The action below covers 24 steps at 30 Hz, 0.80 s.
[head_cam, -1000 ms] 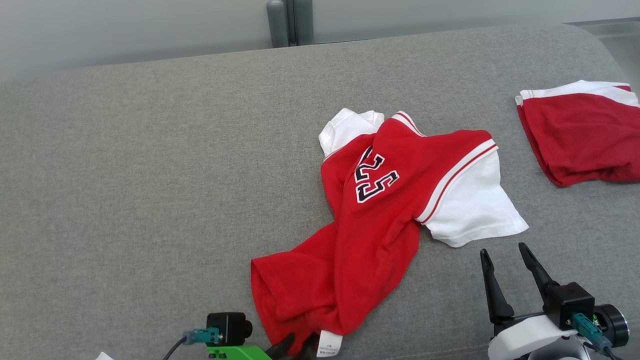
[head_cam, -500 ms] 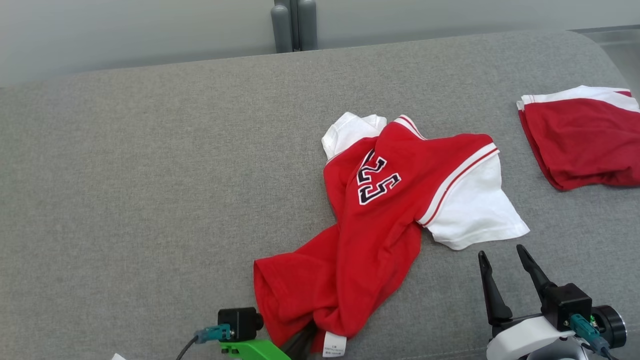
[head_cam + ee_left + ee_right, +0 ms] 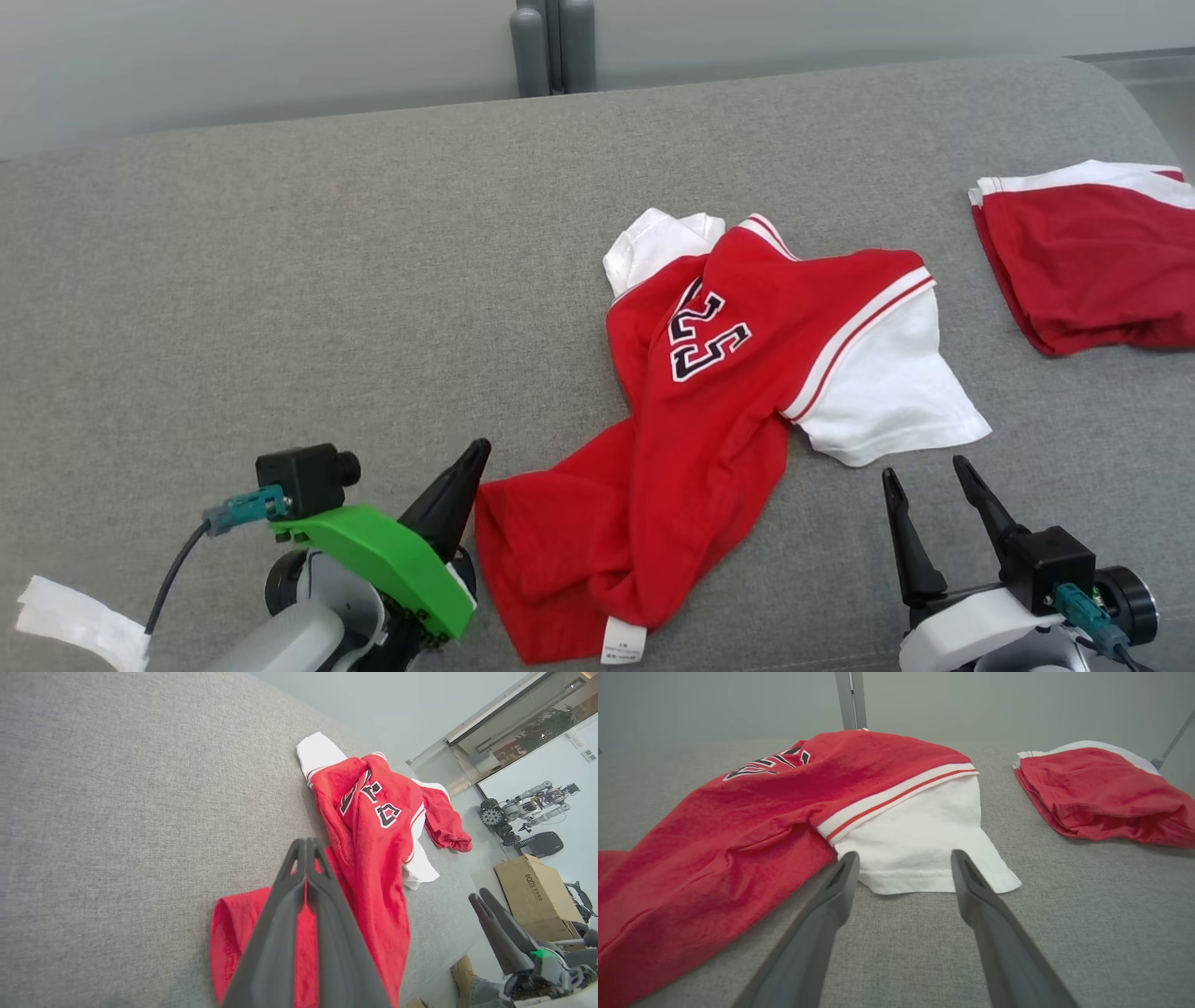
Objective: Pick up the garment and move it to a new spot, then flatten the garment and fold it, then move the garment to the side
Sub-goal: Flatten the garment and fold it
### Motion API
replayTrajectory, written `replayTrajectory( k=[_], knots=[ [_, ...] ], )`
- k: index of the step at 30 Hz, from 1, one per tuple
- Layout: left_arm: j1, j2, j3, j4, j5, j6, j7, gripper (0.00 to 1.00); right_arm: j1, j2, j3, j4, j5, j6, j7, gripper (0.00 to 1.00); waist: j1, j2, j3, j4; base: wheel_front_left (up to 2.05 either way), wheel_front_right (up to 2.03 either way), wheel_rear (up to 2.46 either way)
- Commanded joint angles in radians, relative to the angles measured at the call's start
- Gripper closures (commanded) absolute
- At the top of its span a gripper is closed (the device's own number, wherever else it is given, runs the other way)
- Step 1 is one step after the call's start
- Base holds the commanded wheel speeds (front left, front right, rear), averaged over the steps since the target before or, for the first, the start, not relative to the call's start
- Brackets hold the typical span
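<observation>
The garment (image 3: 709,448) is a red jersey with the number 25 and white sleeves, lying crumpled on the grey cushion (image 3: 280,308). My left gripper (image 3: 478,450) is shut with nothing between its fingers, and its tip sits just left of the jersey's lower hem. In the left wrist view the pressed-together fingers (image 3: 299,891) point across the garment (image 3: 373,858). My right gripper (image 3: 920,467) stands open a little short of the white sleeve. In the right wrist view that gripper (image 3: 904,855) frames the sleeve hem of the garment (image 3: 738,826) without touching it.
A second red and white garment (image 3: 1092,261) lies folded at the cushion's right end (image 3: 1101,793). A grey post (image 3: 551,42) stands behind the cushion. Beyond the cushion's edge are a cardboard box (image 3: 537,891) and a shoe (image 3: 462,970) on the floor.
My left gripper shut, then came away from the jersey's bottom hem and rose to its left, holding nothing. The hem near the label settled. The right gripper stayed open and barely moved.
</observation>
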Motion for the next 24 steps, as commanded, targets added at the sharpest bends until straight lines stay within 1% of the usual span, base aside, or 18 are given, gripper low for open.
replayTrajectory(
  k=[1,4,5,6,7,8,9,12,13,15,17,19,20,21,22,23,24],
  knots=[
    [0.001,0.01,-0.006,0.007,-0.007,0.008,0.019,1.0,-0.012,-0.003,0.003,0.002,0.007,-0.002,-0.002,0.0,0.0,0.0,0.002,-0.01,0.0,0.0,0.0],
    [0.021,0.017,-0.03,0.024,-0.026,0.023,0.066,1.0,-0.013,-0.003,-0.002,0.0,0.011,-0.002,-0.002,0.0,0.0,0.0,0.01,-0.022,0.0,0.0,0.0],
    [0.028,0.016,-0.036,0.033,-0.033,0.025,0.079,0.96,-0.011,-0.003,-0.006,-0.001,0.012,-0.002,-0.002,0.0,0.0,0.0,0.012,-0.024,0.0,0.0,0.0],
    [0.029,0.016,-0.04,0.045,-0.035,0.027,0.085,0.7,-0.009,-0.003,-0.01,0.001,0.013,-0.002,-0.002,0.0,0.0,0.0,0.015,-0.026,0.0,0.0,0.0],
    [0.029,0.014,-0.046,0.057,-0.034,0.026,0.09,0.48,-0.008,-0.002,-0.01,0.0,0.013,-0.002,-0.002,0.0,0.0,0.0,0.019,-0.028,0.0,0.0,0.0],
    [0.032,0.006,-0.049,0.068,-0.04,0.022,0.096,0.38,-0.009,-0.002,-0.011,-0.001,0.014,-0.002,-0.002,0.0,0.0,0.0,0.023,-0.029,0.0,0.0,0.0],
    [0.033,-0.001,-0.052,0.08,-0.042,0.018,0.098,0.37,-0.011,-0.003,-0.011,-0.002,0.015,-0.002,-0.002,0.0,0.0,0.0,0.026,-0.03,0.0,0.0,0.0],
    [0.022,-0.018,-0.055,0.121,-0.048,0.009,0.107,0.45,-0.02,-0.003,-0.012,-0.003,0.014,-0.002,-0.002,0.0,0.0,0.0,0.035,-0.032,0.0,0.0,0.0],
    [0.015,-0.025,-0.055,0.136,-0.049,0.005,0.108,0.5,-0.023,-0.003,-0.013,-0.003,0.015,-0.002,-0.002,0.0,0.0,0.0,0.038,-0.032,0.0,0.0,0.0],
    [0.002,-0.039,-0.057,0.172,-0.05,0.001,0.113,0.51,-0.028,-0.003,-0.012,-0.003,0.014,-0.002,-0.002,0.0,0.0,0.0,0.041,-0.032,0.0,0.0,0.0],
    [-0.01,-0.052,-0.056,0.214,-0.046,-0.003,0.114,0.53,-0.031,-0.003,-0.01,-0.002,0.012,-0.002,-0.002,0.0,0.0,0.0,0.043,-0.035,0.0,0.0,0.0],
    [-0.021,-0.067,-0.058,0.246,-0.043,-0.016,0.113,0.58,-0.032,-0.003,-0.008,-0.002,0.012,-0.002,-0.002,0.0,0.0,0.0,0.043,-0.038,0.0,0.0,0.0],
    [-0.021,-0.067,-0.058,0.246,-0.043,-0.016,0.113,0.58,-0.032,-0.003,-0.008,-0.002,0.012,-0.002,-0.002,0.0,0.0,0.0,0.043,-0.038,0.0,0.0,0.0],
    [-0.026,-0.075,-0.057,0.257,-0.046,-0.026,0.114,0.65,-0.033,-0.003,-0.008,-0.002,0.011,-0.002,-0.002,0.0,0.0,0.0,0.044,-0.04,0.0,0.0,0.0],
    [-0.032,-0.085,-0.056,0.265,-0.052,-0.036,0.117,0.76,-0.034,-0.003,-0.009,-0.003,0.011,-0.002,-0.002,0.0,0.0,0.0,0.046,-0.04,0.0,0.0,0.0],
    [-0.038,-0.092,-0.056,0.273,-0.054,-0.045,0.119,0.89,-0.035,-0.003,-0.01,-0.002,0.011,-0.002,-0.002,0.0,0.0,0.0,0.046,-0.04,0.0,0.0,0.0],
    [-0.045,-0.097,-0.056,0.283,-0.054,-0.05,0.12,0.96,-0.034,-0.003,-0.011,-0.001,0.01,-0.002,-0.002,0.0,0.0,0.0,0.047,-0.041,0.0,0.0,0.0]
  ],
)
